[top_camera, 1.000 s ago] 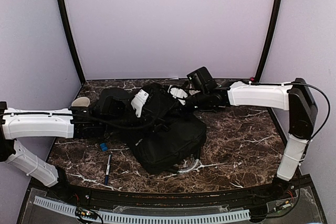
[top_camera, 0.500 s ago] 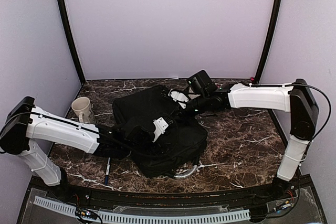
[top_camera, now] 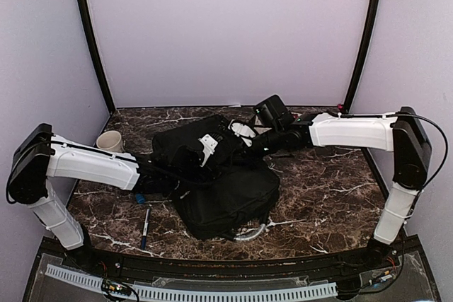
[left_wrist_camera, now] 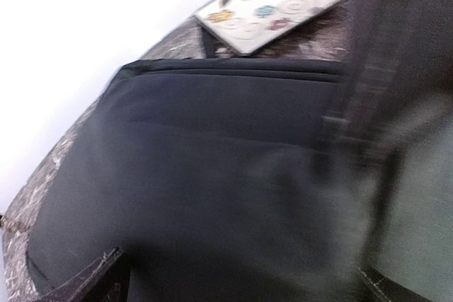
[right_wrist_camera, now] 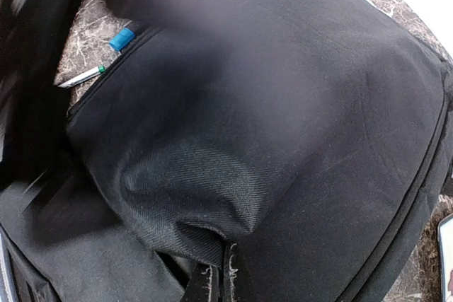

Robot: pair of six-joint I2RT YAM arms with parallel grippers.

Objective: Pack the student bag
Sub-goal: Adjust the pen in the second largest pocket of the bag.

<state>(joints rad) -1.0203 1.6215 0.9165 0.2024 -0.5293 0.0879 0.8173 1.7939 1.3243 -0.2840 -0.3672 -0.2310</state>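
Student bag (top_camera: 228,196) centred on table (top_camera: 333,189), far from right edge.

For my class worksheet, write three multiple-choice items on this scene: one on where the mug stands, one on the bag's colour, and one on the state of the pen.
1. Where is the mug?
A. On the table, left of the student bag, towards the back
B. On top of the bag
C. At the front right corner

2. What colour is the student bag?
A. Red
B. Blue
C. Black

3. How is the pen placed?
A. Upright in the mug
B. Lying flat on the table, outside the bag
C. Poking out of the bag

Answers: 1 A, as the top view shows it at the rear left. 2 C, as every view shows black fabric. 3 B, as it lies on the marble, front left of the bag.
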